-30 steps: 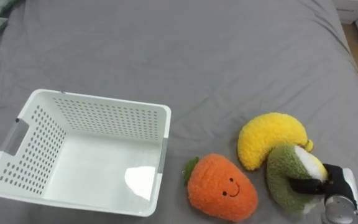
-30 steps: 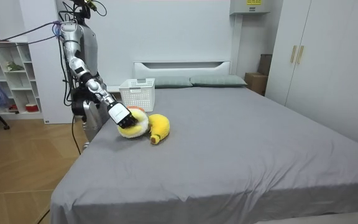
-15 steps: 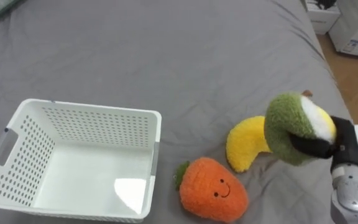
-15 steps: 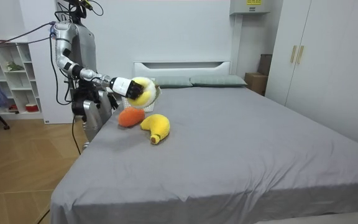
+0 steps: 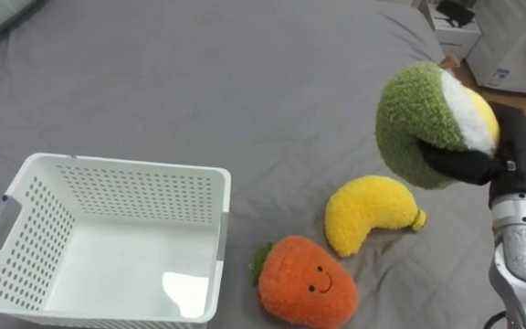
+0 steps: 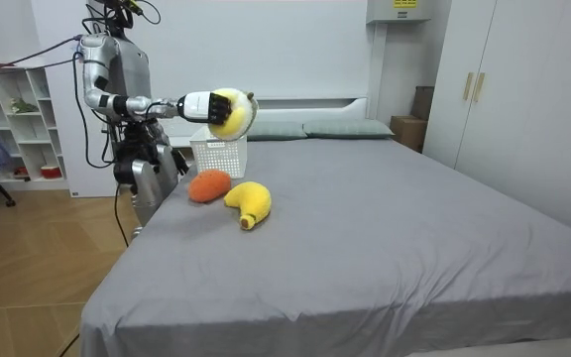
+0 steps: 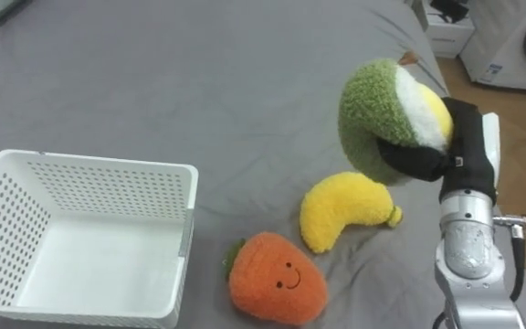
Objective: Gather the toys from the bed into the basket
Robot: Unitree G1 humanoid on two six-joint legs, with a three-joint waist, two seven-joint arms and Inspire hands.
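My right hand (image 5: 493, 157) (image 7: 455, 151) is shut on a green plush toy with a white and yellow face (image 5: 425, 122) (image 7: 386, 124) and holds it raised above the grey bed (image 5: 245, 82). In the room view the toy (image 6: 231, 111) hangs at the end of my outstretched right arm, over the bed's edge near the basket (image 6: 217, 149). Below it on the bed lie a yellow plush banana (image 5: 369, 211) (image 7: 341, 209) and an orange plush carrot with a smiling face (image 5: 305, 282) (image 7: 275, 278). A white perforated basket (image 5: 135, 183) (image 7: 108, 177) stands empty at the left.
I stand at the side of the bed near its head. Pillows (image 6: 305, 130) lie along the headboard. A white appliance (image 5: 523, 46) stands on the wooden floor beyond the bed's right edge. The far stretch of the bed is bare grey sheet.
My right hand has lifted the green plush toy from the bed beside the banana up into the air. The eye views have shifted with my move.
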